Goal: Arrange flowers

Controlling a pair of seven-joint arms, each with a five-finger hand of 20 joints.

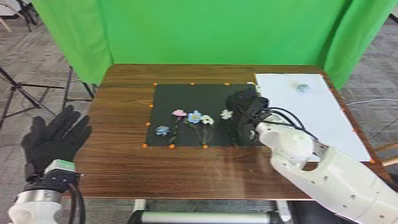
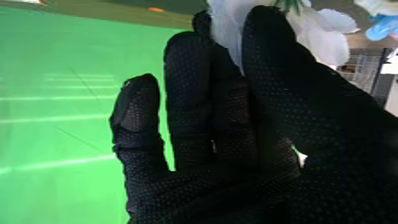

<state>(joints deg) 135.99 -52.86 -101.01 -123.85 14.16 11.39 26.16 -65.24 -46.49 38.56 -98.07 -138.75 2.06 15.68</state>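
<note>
My right hand (image 1: 244, 107) is over the right part of the dark mat (image 1: 182, 91), beside a white flower (image 1: 226, 114). In the right wrist view, white petals (image 2: 318, 37) lie between the thumb and fingertips of my right hand (image 2: 222, 120), which pinches the flower; part of the bloom is hidden behind the thumb. Left of it on the mat lie a pink flower (image 1: 179, 113), a light blue flower (image 1: 195, 117), another white flower (image 1: 207, 119) and a darker blue flower (image 1: 162, 130). My left hand (image 1: 55, 140) is left of the table, fingers straight and spread.
A white board (image 1: 315, 112) covers the table's right side, with a small pale greenish thing (image 1: 303, 88) near its far end. Orange markers line the mat's edges. Behind the brown table (image 1: 204, 175) hangs a green curtain (image 1: 213, 37).
</note>
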